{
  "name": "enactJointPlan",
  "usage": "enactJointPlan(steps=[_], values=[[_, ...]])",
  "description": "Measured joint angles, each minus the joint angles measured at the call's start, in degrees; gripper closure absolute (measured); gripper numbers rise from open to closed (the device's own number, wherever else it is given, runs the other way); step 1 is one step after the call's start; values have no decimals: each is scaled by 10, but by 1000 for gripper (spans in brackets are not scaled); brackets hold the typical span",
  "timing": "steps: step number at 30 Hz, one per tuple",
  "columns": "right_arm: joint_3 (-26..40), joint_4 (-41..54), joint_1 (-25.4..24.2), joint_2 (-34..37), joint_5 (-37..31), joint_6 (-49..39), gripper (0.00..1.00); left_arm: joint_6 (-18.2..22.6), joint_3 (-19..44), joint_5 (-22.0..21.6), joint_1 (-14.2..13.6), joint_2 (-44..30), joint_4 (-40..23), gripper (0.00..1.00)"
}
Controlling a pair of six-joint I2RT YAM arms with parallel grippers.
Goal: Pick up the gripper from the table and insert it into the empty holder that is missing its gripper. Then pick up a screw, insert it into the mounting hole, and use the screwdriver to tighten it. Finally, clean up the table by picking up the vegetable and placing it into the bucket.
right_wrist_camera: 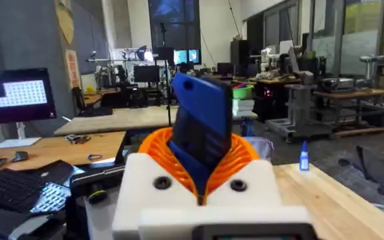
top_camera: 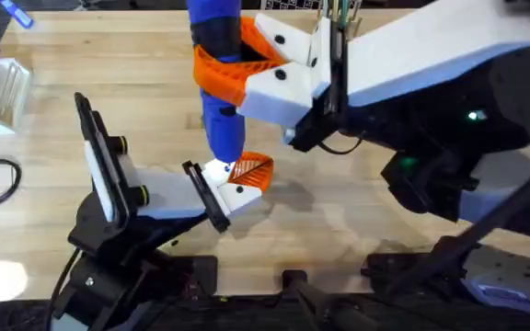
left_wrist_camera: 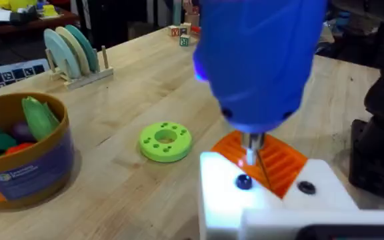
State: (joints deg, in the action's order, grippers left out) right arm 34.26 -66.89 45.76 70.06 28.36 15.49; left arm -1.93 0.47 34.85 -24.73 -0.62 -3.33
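One blue electric screwdriver, held upright by the right gripper, whose orange pads are clamped round its body; its thin metal tip comes down onto the left gripper, at the orange ribbed wedge seated in the white holder block. Two dark screw holes show in that block, either side of the tip. Left gripper open or closed: can't tell. Beyond the screwdriver, w/ bare tabletop between: one lime-green disc, then one tan-rimmed bucket w/ toy veg inside, further off one rack of discs.
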Motion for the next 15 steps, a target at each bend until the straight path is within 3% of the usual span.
enactJointPlan(steps=[15], values=[[0,-2,0,17,0,8,980,0,0,0,0,0,0,995]])
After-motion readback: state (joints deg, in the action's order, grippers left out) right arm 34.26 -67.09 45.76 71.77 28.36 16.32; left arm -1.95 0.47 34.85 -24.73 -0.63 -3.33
